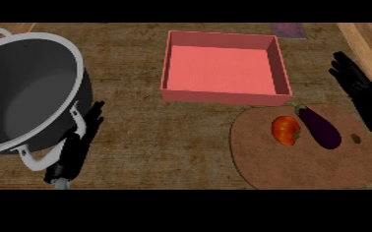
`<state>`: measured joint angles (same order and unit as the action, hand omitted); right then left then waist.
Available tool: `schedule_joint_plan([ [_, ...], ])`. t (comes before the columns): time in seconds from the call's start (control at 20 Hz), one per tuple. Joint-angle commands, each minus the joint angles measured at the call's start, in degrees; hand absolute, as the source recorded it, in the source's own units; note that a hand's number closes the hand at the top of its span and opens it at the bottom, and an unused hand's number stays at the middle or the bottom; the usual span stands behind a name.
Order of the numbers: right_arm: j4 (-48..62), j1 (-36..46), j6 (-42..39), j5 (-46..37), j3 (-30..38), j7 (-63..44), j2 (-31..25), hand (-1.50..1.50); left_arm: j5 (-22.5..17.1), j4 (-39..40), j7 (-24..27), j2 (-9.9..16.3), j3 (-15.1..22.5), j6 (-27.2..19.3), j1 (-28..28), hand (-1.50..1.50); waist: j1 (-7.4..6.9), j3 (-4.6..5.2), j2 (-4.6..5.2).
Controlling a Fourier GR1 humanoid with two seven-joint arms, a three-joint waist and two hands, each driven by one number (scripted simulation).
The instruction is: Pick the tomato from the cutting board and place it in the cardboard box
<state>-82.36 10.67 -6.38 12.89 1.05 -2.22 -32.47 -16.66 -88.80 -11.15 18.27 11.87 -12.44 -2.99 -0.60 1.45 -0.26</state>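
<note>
The left hand (81, 135) is resting beside the grey pot (36, 88), fingers straight, holding nothing. The pink cardboard box (225, 97) is sitting open mid-counter. The tomato (286, 130) is lying on the cutting board (291, 169), just beside the eggplant (320, 127). The right hand (354, 78), fingers relaxed and spread, is hovering up and right of it, apart. It should probably be descending over the tomato's left side, avoiding the eggplant.
</note>
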Motion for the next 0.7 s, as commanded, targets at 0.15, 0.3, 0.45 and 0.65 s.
schedule_joint_plan([
  [0.15,-9.11,4.64,-0.56,15.35,9.41,20.11,12.54,-1.5,6.42,-0.38,4.53,4.7,-1.99,-2.33,0.64,0.0,2.15,-2.33,-1.66],
  [0.3,-5.46,-0.23,10.79,-1.29,16.09,23.23,3.29,-1.5,8.98,-0.1,6.08,7.22,-2.98,-3.17,0.33,0.0,4.67,-1.48,-0.14],
  [0.45,-3.98,0.15,7.4,21.21,18.3,33.1,25.97,-1.5,10.28,-0.6,6.95,7.72,-2.12,-2.58,1.31,0.0,1.63,-2.17,0.23],
  [0.65,-0.21,-5.87,-8.46,27.97,21.16,45.83,28.8,-1.5,12.95,-1.82,6.44,5.93,0.19,-4.89,-0.3,0.0,0.9,-1.85,0.27],
])
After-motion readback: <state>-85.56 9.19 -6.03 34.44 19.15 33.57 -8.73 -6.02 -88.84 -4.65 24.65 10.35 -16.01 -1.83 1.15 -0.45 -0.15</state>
